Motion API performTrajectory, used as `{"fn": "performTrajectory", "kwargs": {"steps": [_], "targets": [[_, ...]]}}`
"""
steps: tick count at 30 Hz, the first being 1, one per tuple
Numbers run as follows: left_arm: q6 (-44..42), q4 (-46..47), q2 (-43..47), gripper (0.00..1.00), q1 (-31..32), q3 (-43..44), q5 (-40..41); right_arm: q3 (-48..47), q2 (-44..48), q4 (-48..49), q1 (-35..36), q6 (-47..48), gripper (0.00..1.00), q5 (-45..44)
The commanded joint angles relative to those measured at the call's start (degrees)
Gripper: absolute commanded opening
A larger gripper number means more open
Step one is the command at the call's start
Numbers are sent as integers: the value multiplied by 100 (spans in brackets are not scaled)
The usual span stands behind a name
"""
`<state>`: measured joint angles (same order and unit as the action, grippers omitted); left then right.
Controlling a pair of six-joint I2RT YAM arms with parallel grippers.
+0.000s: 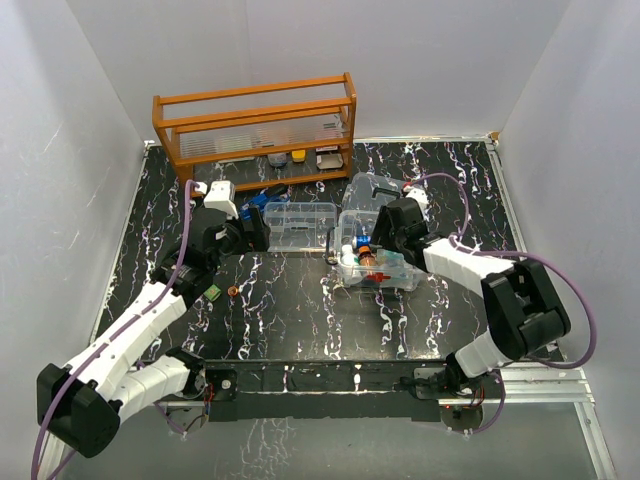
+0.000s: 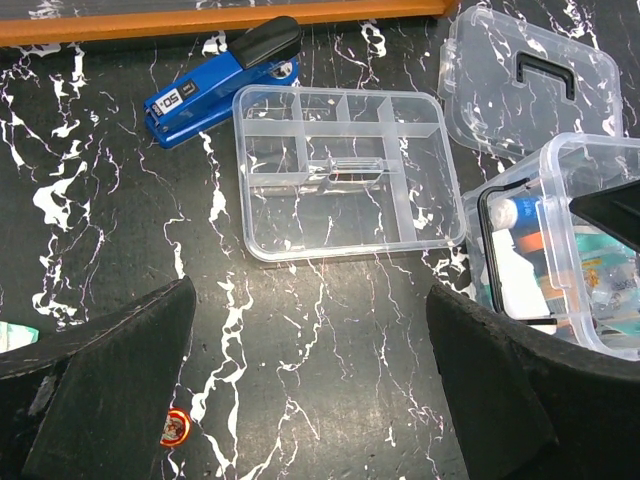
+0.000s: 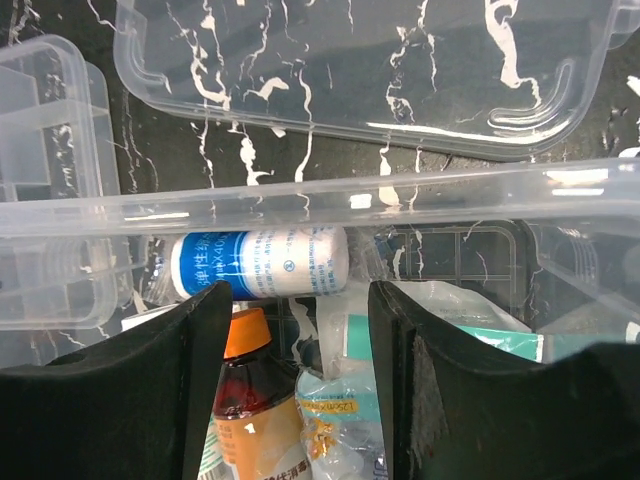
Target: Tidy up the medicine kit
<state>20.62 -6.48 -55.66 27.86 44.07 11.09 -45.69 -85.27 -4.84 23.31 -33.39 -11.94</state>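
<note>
Over the medicine kit [image 3: 400, 195], right hand [image 3: 300, 292] points down, fingers parted.

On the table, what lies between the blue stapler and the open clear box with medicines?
The clear divided tray lies between the stapler and the box; the left wrist view shows it best.

Orange wooden rack [image 1: 250, 108] stands along the table's far edge, toward the far-left corner. 3 small items [image 1: 300, 157] on its lowest shelf, 1 yellow, too small to identify. Blue stapler with black top [image 2: 215, 85] lies just in front of the rack. Small round red-orange disc [image 2: 175, 427] lies flat on black white-veined tabletop [image 1: 300, 320], left of centre, well apart from the stapler.
</note>
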Motion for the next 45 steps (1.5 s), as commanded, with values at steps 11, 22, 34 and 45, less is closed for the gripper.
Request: {"fn": "performTrajectory", "kwargs": {"steps": [11, 22, 34, 45], "targets": [[54, -17, -75, 99, -9, 25, -25, -145, -539, 1128, 26, 227, 56, 941], [324, -697, -255, 99, -8, 252, 393, -147, 185, 557, 20, -16, 59, 701], [1275, -2341, -810, 93, -743, 392, 681, -364, 1566, -479, 24, 268, 61, 910], [2517, -3578, -1134, 90, -1445, 216, 1282, -559, 2215, -915, 24, 629, 57, 1575]]}}
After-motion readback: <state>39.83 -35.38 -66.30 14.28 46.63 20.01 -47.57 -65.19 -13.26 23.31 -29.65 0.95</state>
